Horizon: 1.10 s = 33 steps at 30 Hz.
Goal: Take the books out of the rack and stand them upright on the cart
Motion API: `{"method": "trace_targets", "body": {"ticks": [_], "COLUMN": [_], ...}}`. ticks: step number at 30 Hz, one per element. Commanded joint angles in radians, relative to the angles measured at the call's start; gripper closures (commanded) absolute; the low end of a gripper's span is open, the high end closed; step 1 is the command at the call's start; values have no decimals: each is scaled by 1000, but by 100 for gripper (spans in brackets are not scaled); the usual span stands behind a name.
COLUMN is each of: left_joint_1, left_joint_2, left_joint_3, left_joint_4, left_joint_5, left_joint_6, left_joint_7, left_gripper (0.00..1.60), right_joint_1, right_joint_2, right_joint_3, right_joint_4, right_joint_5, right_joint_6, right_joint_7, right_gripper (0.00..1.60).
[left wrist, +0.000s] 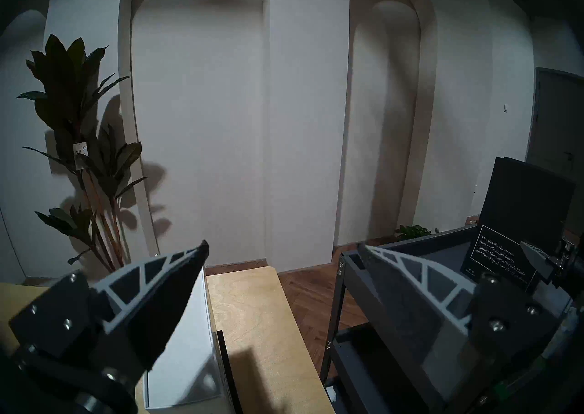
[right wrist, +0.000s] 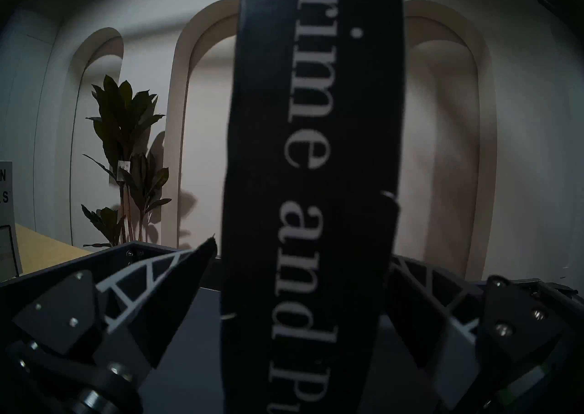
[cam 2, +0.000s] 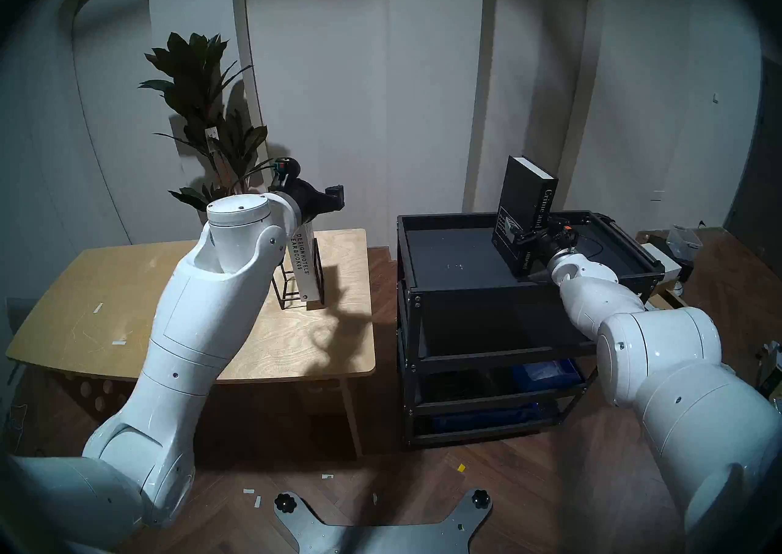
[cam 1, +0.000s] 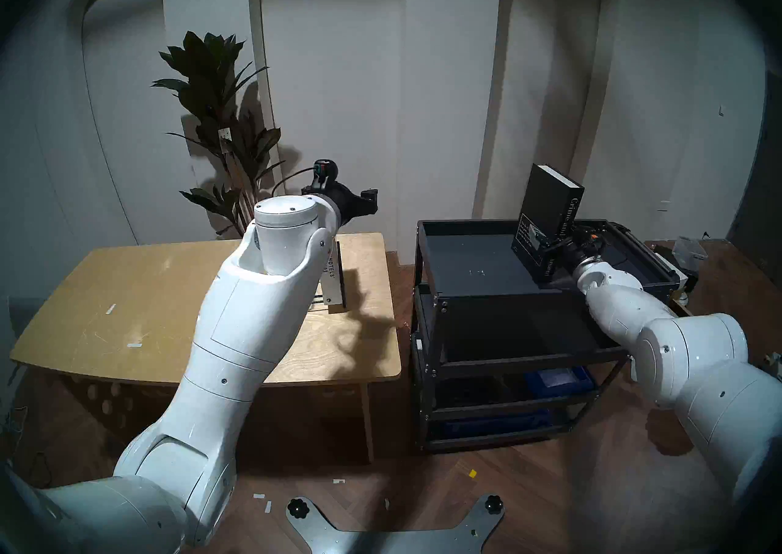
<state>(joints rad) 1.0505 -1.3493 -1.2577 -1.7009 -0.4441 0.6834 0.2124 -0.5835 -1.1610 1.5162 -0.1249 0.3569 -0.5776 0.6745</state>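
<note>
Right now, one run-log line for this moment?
dark book: upright on cart tray | right end effector: open, straddling its spine | white book: in rack on table | left end effector: open, above it

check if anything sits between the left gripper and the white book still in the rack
Nothing visible does. The left gripper hangs open just above the white book, which stands in the rack on the wooden table. The dark book is away on the cart.

White wall [cam 1: 423,75] with arched niches, leafy plant [cam 1: 220,126] (casting shadows), light wooden table [cam 1: 127,312], dark herringbone floor [cam 1: 550,489]
</note>
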Motion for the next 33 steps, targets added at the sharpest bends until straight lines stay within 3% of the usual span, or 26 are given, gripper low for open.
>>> {"method": "trace_targets", "body": {"ticks": [1, 33], "left_joint_1": [-24, -19], "left_joint_2": [1, -7], "left_joint_3": [-4, -15], "left_joint_4": [-19, -8], "left_joint_5": [-1, -1], "left_joint_6": [0, -1], "left_joint_7": [-6, -38], "left_gripper": [0, 0], "right_joint_1": [1, -70], "right_joint_2": [13, -15], "right_joint_3": [40, 132], "right_joint_4": [-29, -21], "right_joint_5": [40, 109], "right_joint_6": [-59, -145], "right_joint_7": [24, 122], "right_gripper": [0, 0]}}
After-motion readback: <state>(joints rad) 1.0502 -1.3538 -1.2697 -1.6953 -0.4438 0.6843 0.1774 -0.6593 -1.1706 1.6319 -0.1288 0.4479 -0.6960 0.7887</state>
